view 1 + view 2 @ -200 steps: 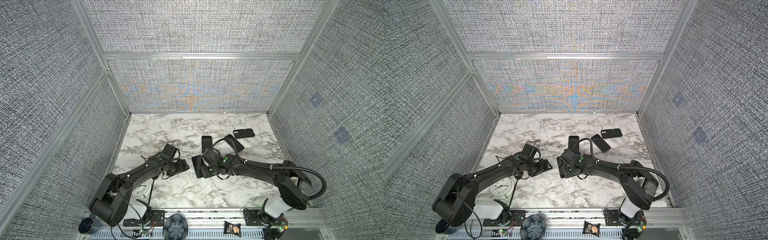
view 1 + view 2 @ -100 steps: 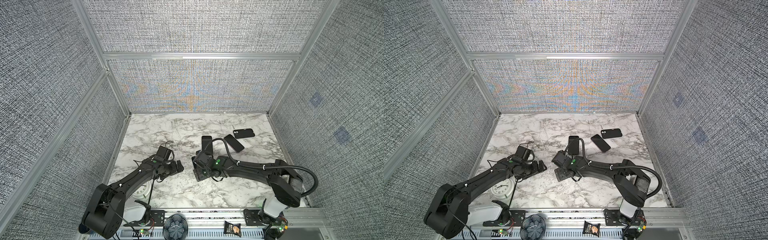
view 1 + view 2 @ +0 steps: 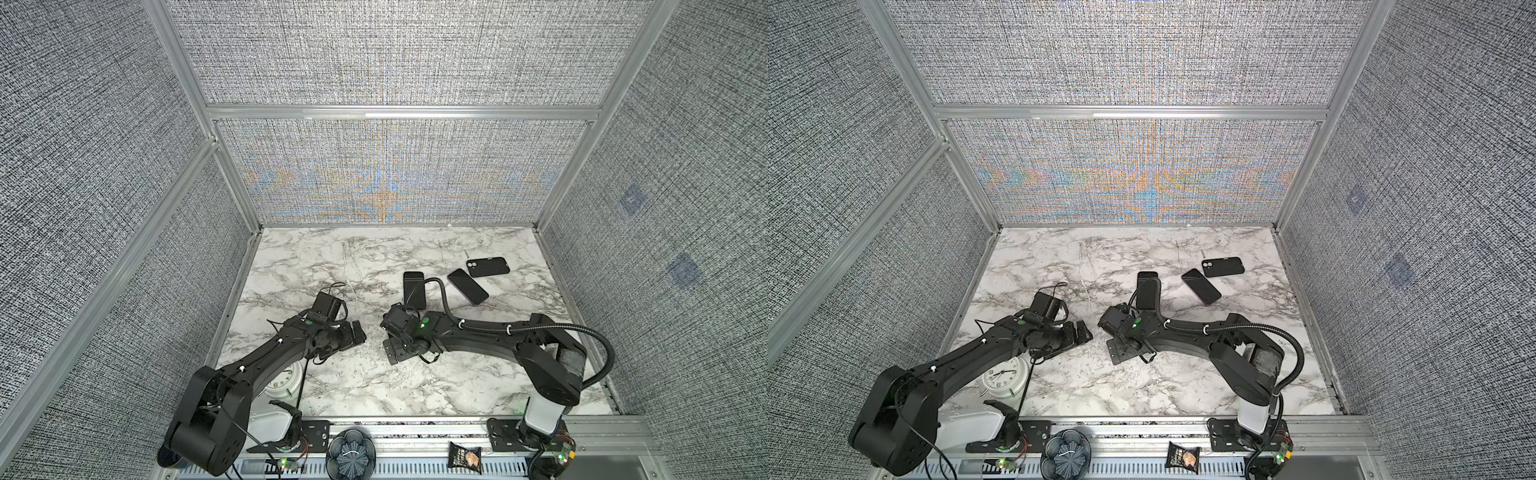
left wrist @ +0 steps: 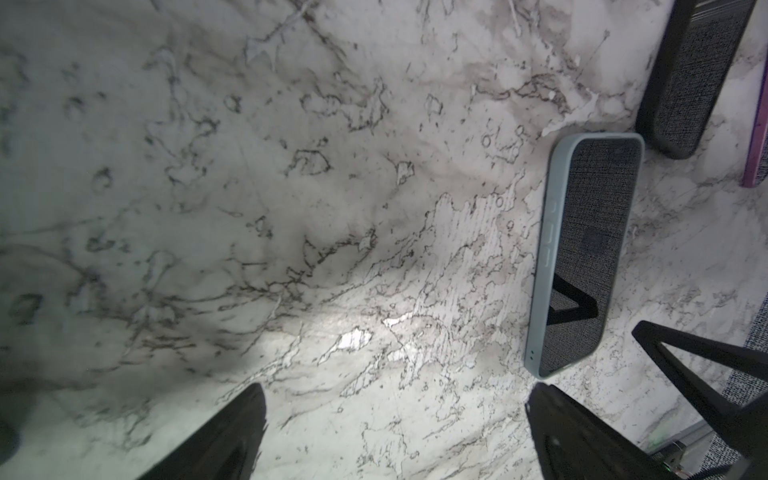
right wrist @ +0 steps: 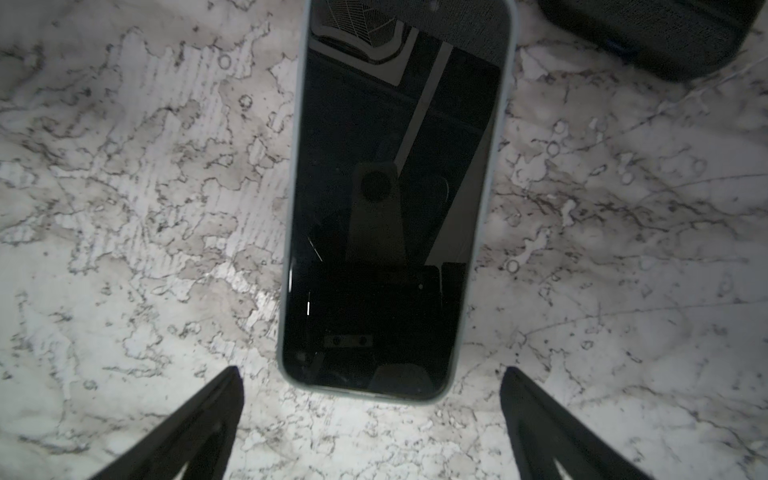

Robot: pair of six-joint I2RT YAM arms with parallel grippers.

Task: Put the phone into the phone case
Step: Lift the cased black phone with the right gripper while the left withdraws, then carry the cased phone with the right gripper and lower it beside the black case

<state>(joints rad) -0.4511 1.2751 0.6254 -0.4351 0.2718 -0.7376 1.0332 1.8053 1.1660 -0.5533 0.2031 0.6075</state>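
The phone (image 5: 395, 208), dark screen up, lies flat on the marble table inside the pale grey-blue phone case (image 4: 547, 257). Both top views show it mid-table (image 3: 414, 277) (image 3: 1147, 275), mostly hidden by my right gripper. My right gripper (image 3: 397, 353) (image 3: 1125, 352) hangs open just in front of it. In the right wrist view the phone's near end shows between the spread fingers of that gripper (image 5: 372, 370), untouched. My left gripper (image 3: 357, 332) (image 3: 1081, 332) (image 4: 397, 388) stands open and empty over bare marble, left of the phone.
A second phone with a purple edge (image 3: 467, 286) (image 3: 1201, 286) and a black case (image 3: 487, 267) (image 3: 1222, 267) lie behind and right. A white alarm clock (image 3: 1003, 376) stands under the left arm. A snack packet (image 3: 464, 457) lies on the front rail. Fabric walls enclose three sides.
Both grippers have opened wider. The right gripper has drawn back a little toward the front edge. The phone in its case has not moved.
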